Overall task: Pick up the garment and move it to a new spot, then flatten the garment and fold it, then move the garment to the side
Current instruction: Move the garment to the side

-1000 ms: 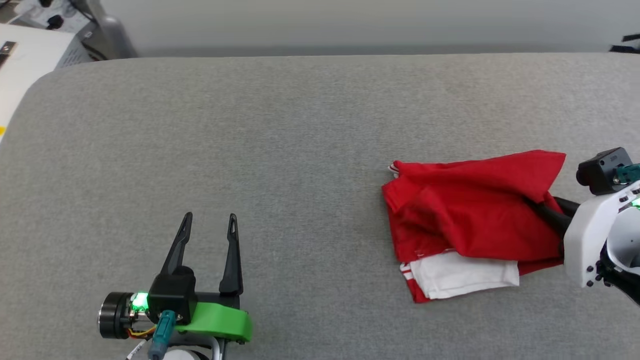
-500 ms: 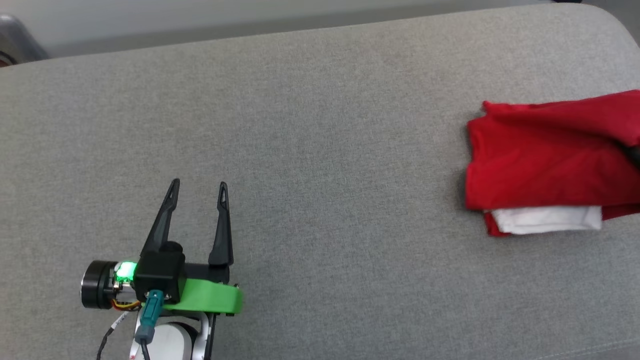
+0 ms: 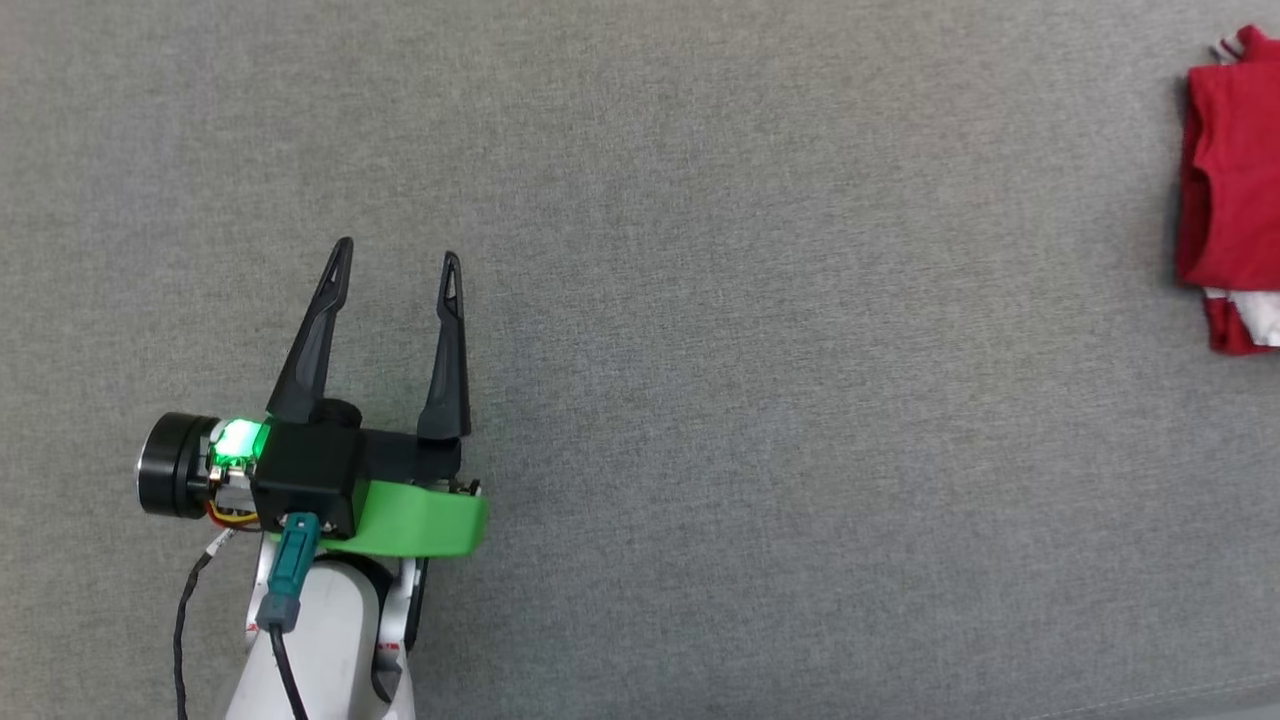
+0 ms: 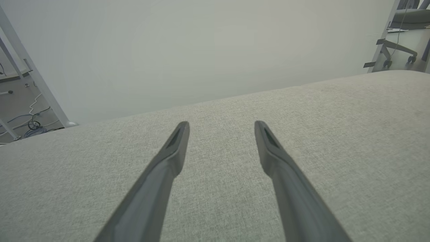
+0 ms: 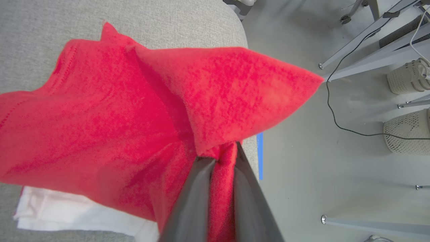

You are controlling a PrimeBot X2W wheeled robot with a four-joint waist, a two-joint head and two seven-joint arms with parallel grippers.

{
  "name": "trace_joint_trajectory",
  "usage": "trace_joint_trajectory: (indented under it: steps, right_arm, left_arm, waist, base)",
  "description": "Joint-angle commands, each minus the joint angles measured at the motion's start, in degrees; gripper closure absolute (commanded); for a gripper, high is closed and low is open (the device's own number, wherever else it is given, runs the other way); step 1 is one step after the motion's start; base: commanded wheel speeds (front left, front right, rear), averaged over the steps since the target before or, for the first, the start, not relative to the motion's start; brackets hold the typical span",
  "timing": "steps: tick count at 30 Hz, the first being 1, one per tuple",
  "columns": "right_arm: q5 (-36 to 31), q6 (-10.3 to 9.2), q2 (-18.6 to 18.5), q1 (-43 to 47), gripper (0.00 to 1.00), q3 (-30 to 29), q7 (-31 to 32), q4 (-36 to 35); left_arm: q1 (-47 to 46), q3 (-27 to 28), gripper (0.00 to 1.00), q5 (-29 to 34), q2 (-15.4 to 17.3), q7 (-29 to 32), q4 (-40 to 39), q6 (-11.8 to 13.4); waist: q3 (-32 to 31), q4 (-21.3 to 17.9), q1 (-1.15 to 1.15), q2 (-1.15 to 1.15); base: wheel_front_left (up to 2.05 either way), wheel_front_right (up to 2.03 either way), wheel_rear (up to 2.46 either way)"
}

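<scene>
Clamping one thin fold of the red-and-white jersey T-shirt (image 5: 100,117), right gripper (image 5: 221,158) could drag it open near the grey fabric table (image 5: 168,20) edge. Left gripper (image 3: 397,252): spread, empty.

Black-fingered left claw (image 3: 397,250), green bracket (image 3: 420,520), white forearm (image 3: 330,640), teal plug (image 3: 285,585)

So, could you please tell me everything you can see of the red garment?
The garment is red knit-looking cloth, folded into a loose bundle with a white layer showing beneath one edge. It lies near the rounded corner of the grey fabric-covered table, one pointed flap raised, a fold pinched in the shut right gripper.
</scene>
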Motion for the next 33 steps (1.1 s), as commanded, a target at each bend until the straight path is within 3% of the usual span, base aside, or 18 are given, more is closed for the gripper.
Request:
trace_joint_trajectory:
  steps: [1, 9, 10, 11, 12, 18, 23, 27, 33]
  right_arm:
    - [-0.9, -0.04, -0.2, -1.5, 1.0, -0.7, -0.7, 1.4]
    - [-4.3, -0.04, 1.8, -4.3, 1.0, -2.7, -4.8, 9.6]
    - [-4.4, -0.04, 2.4, -4.6, 0.76, -3.0, -5.4, 10.6]
    - [-4.4, -0.04, 3.0, -4.8, 0.44, -3.2, -5.6, 11.4]
    - [-4.5, -0.04, 3.6, -5.0, 0.0, -3.6, -6.1, 12.4]
    - [-8.6, -0.04, 5.0, -5.7, 0.0, -7.9, -14.0, 17.0]
    - [-10.6, -0.04, 7.3, -3.7, 0.0, -11.1, -21.8, 16.6]
    - [-12.9, -0.04, 9.3, -1.6, 0.0, -15.3, -29.4, 13.6]
    - [-19.4, -0.04, 18.4, 3.1, 0.0, -23.0, -32.2, 0.8]
  left_arm:
    - [-1.3, -0.2, 0.0, 0.3, 0.5, -0.3, -0.3, 0.1]
    - [-2.3, -0.8, 0.0, 0.0, 0.8, -0.3, -0.7, 1.0]
    - [-2.2, -0.8, 0.0, 0.0, 0.8, -0.3, -0.6, 1.1]
    - [-2.2, -0.8, 0.0, -0.1, 0.8, -0.3, -0.5, 1.3]
    - [-2.0, -0.9, 0.0, -0.2, 0.8, -0.3, -0.4, 1.4]
    - [-0.4, -1.0, 0.0, -0.8, 0.5, -0.3, 0.2, 2.2]
    - [2.2, -0.9, 0.0, -1.5, 0.0, -0.3, 1.1, 2.7]
    - [4.5, -0.5, 0.0, -2.3, -0.4, -0.3, 1.5, 2.9]
    - [7.2, 0.6, 0.0, -3.0, -0.7, -0.3, 2.4, 2.7]
  waist:
    - [3.7, 1.7, -0.01, 0.0]
    - [4.7, 2.8, -0.01, 0.0]
    - [4.5, 2.8, -0.01, 0.0]
    - [4.2, 2.8, -0.01, 0.0]
    - [3.8, 2.9, -0.01, 0.0]
    - [-0.3, 3.5, -0.01, 0.0]
    - [-5.3, 4.3, -0.01, 0.0]
    - [-9.0, 5.1, -0.01, 0.0]
    - [-13.5, 6.3, -0.01, 0.0]
  base:
    - [0.0, 0.0, 0.0]
    - [0.0, 0.0, 0.0]
    - [0.0, 0.0, 0.0]
    - [0.0, 0.0, 0.0]
    - [0.0, 0.0, 0.0]
    - [0.0, 0.0, 0.0]
    - [0.0, 0.0, 0.0]
    - [0.0, 0.0, 0.0]
    - [0.0, 0.0, 0.0]
